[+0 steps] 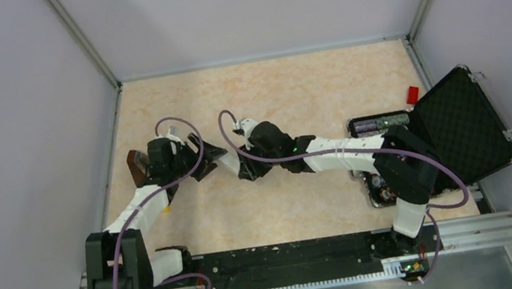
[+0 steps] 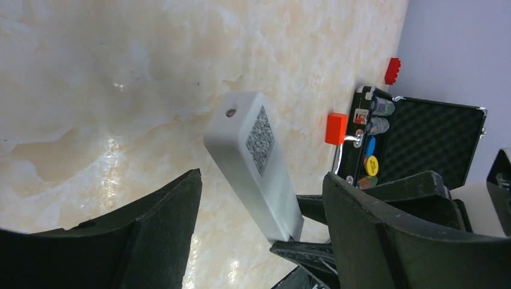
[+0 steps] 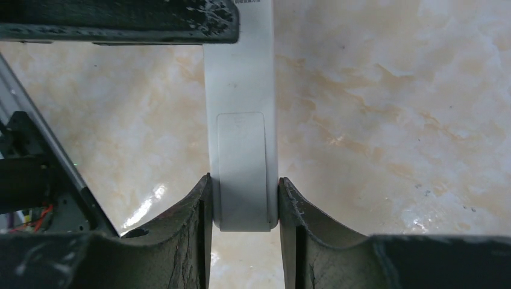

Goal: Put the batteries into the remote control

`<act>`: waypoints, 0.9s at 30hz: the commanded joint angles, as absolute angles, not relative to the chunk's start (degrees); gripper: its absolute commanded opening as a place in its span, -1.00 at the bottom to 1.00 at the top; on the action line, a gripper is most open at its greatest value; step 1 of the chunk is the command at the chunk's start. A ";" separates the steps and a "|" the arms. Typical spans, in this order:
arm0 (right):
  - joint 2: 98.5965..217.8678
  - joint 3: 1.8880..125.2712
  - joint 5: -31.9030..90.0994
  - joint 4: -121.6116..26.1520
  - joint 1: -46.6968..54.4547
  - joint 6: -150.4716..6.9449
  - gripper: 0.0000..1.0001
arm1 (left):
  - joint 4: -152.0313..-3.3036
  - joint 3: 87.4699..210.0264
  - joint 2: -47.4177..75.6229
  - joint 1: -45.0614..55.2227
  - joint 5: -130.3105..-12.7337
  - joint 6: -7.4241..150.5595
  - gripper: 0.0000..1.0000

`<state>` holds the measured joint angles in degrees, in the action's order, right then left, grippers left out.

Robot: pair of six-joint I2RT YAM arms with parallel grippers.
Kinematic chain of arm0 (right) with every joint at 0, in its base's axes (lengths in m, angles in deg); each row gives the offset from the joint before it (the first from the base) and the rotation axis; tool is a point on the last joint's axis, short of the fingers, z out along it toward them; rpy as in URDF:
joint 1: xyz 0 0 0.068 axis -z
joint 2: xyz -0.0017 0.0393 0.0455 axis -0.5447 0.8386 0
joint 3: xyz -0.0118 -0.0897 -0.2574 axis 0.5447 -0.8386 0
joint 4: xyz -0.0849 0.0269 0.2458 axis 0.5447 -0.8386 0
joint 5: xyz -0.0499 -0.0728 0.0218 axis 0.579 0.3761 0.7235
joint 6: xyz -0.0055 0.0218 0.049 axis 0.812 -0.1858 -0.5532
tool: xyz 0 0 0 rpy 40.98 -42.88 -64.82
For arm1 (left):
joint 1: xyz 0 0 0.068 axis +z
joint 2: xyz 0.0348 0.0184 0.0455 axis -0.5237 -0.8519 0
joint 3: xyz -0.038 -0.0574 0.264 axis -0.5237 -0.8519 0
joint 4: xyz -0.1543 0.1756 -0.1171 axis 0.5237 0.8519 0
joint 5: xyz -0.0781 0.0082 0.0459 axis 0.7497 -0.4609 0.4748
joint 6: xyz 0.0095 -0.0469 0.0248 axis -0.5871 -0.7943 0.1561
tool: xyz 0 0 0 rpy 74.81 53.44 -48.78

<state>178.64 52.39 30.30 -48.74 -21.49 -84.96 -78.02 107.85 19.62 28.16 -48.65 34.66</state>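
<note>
The remote control (image 3: 241, 150) is a slim white bar with its plain back up and the battery cover outlined. My right gripper (image 3: 244, 179) is shut on its near end and holds it above the table. In the left wrist view the remote (image 2: 253, 156) shows a QR label and runs between the spread fingers (image 2: 150, 235) of my open left gripper (image 2: 262, 176), which do not press it. In the top view the two grippers meet at mid table, left (image 1: 205, 154) and right (image 1: 229, 162), with the remote's white middle showing between them. Small cylinders (image 2: 379, 108) lie in the case; I cannot tell whether they are the batteries.
An open black case (image 1: 462, 123) with a foam lid lies at the right edge, its tray (image 2: 361, 150) holding small coloured items. A red block (image 1: 413, 94) sits behind it. An orange-red block (image 2: 335, 128) sits on the table beside the case. Grey walls enclose the table.
</note>
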 commanded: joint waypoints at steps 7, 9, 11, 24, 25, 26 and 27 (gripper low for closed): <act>174.03 58.42 23.82 -46.23 -20.28 -92.23 -0.81 | -88.83 109.74 19.48 27.12 -43.22 27.91 0.38; 173.75 59.11 23.30 -46.50 -19.94 -93.77 -0.81 | -90.08 109.75 19.82 27.01 -42.59 26.34 0.22; 173.44 59.75 23.12 -46.97 -19.54 -94.73 -0.81 | -90.66 109.71 20.42 26.92 -42.10 25.35 0.06; 171.83 64.27 23.99 -52.07 -19.38 -94.01 -0.65 | -94.77 110.83 20.93 26.75 -39.38 20.43 -1.00; 171.41 64.39 23.99 -52.06 -19.33 -94.59 -0.54 | -95.27 111.18 21.00 26.75 -38.98 19.94 -1.00; 170.92 64.62 24.10 -52.17 -19.32 -95.23 -0.43 | -95.74 111.63 21.09 26.75 -38.77 19.39 -1.00; 170.40 64.74 24.24 -52.08 -19.19 -96.07 -0.27 | -95.97 112.16 21.28 26.75 -38.60 19.00 -1.00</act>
<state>175.69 60.59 24.95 -53.66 -19.64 -93.59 -90.00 108.59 19.64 26.98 -41.35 21.06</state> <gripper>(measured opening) 0.361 0.313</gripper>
